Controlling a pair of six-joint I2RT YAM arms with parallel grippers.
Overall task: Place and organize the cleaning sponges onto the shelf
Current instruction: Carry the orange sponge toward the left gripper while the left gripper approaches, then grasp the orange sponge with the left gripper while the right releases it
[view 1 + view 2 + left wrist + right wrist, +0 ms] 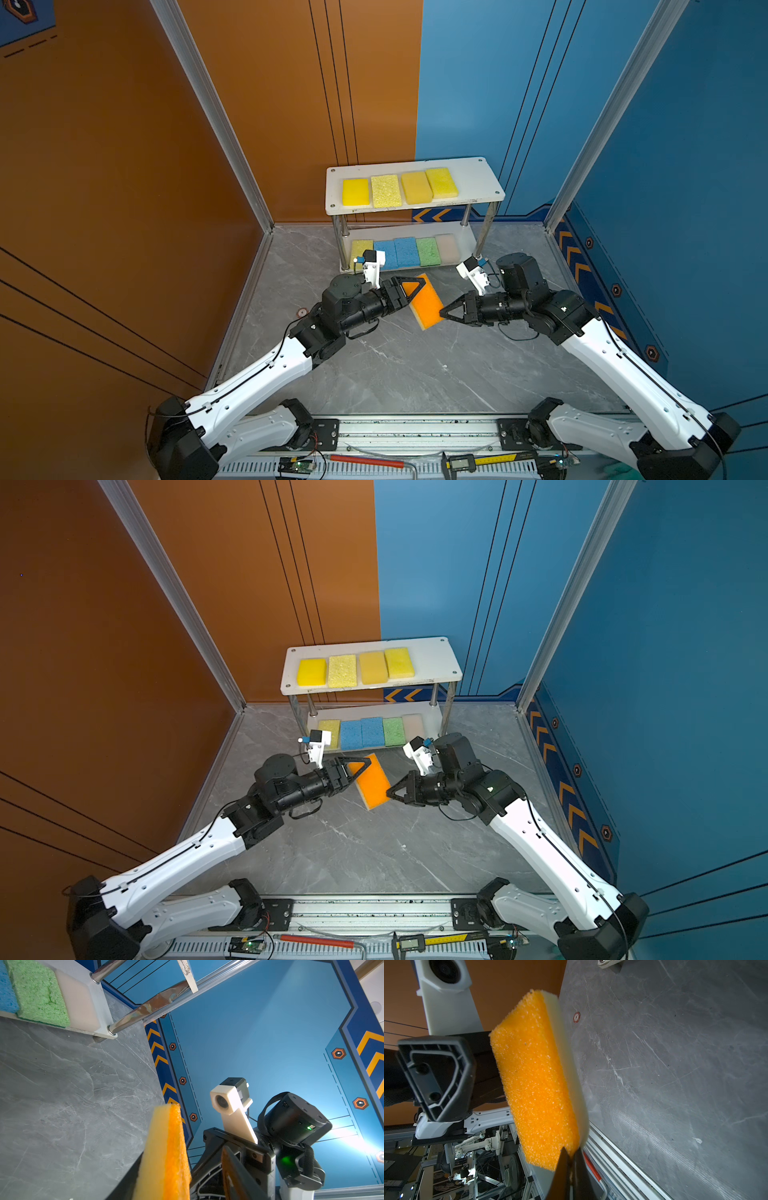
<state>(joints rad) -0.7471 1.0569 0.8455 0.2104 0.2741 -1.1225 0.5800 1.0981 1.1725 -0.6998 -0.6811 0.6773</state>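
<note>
The right gripper [442,312] is pinched tight on the near end of the orange sponge [428,305], holding it raised over the table [395,365] with its orange face up. The left gripper [417,286] straddles the far end with its jaws partly apart. In the left wrist view one finger [126,1182] lies against the yellow backing and the other stands clear of the orange face.

Behind stands the shelf [473,174]. Its lower board holds a yellow sponge [360,248], two blue sponges [405,251], a green sponge [428,251] and a beige sponge [446,247]. The top board carries four yellow sponges [386,191] in a row.
</note>
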